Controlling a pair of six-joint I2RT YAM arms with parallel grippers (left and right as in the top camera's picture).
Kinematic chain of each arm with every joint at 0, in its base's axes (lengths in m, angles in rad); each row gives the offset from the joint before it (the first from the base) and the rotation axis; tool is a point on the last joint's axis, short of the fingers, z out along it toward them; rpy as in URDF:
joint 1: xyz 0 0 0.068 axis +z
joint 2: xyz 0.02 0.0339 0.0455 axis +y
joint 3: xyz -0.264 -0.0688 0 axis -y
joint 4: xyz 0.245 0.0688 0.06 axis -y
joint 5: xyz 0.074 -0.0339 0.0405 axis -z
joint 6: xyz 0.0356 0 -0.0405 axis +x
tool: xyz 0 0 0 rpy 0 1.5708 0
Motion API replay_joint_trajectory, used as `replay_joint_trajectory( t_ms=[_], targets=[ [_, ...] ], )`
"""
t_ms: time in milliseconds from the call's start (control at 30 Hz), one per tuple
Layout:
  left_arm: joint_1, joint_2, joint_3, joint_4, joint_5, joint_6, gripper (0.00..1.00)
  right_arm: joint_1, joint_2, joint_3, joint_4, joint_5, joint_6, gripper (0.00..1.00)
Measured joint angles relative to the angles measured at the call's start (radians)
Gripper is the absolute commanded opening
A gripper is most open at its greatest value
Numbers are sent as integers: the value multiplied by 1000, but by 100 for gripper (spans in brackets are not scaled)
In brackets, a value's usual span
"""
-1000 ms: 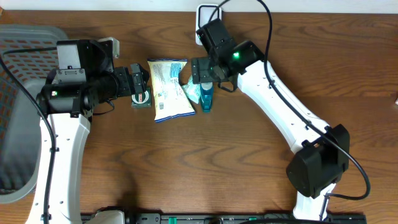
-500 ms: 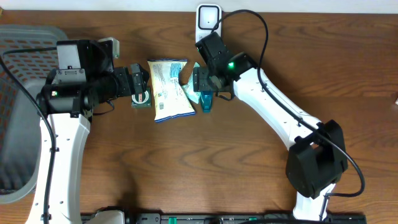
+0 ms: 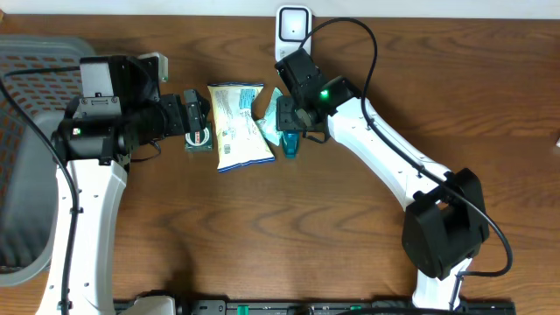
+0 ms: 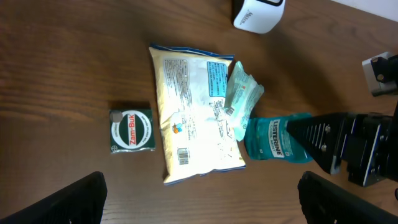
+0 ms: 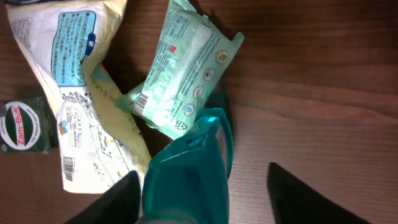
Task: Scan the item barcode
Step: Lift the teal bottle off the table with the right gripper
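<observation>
Over the far middle of the table, the right gripper (image 5: 202, 171) has eased in on the bottle (image 5: 186, 168) during the last second, its jaws narrowing as it came. They now straddle the teal body part open, one finger just beside it and the other with a gap left, so nothing is gripped yet. To my eye that makes the bottle the item picked for scanning, with the lift and the scan both still to come. It stands upright, a wipes packet (image 5: 183, 78) resting at its 11 o'clock and overlapping the bag (image 3: 239, 127) at 9 o'clock. The scanner (image 3: 291, 22) stands near at 12 o'clock. Past the bag, again at 9 o'clock, sits a small green tin (image 4: 130, 130), and above it the left gripper (image 4: 200, 180) hangs spread wide, holding nothing. Far out at 9 o'clock is the grey basket (image 3: 35, 70); I can see nothing in the part that shows.
</observation>
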Motion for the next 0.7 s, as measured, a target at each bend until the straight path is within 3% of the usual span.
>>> replay_joint_trajectory(
  t_ms=[167,567,700],
  targets=[
    [0,0,0,0,0,0,98,0,0,-5,8,0,0,63],
    [0,0,0,0,0,0,98,0,0,-30,25,3,-49,25],
    [0,0,0,0,0,0,98,-2,-1,-30,28,14,-85,21]
  ],
)
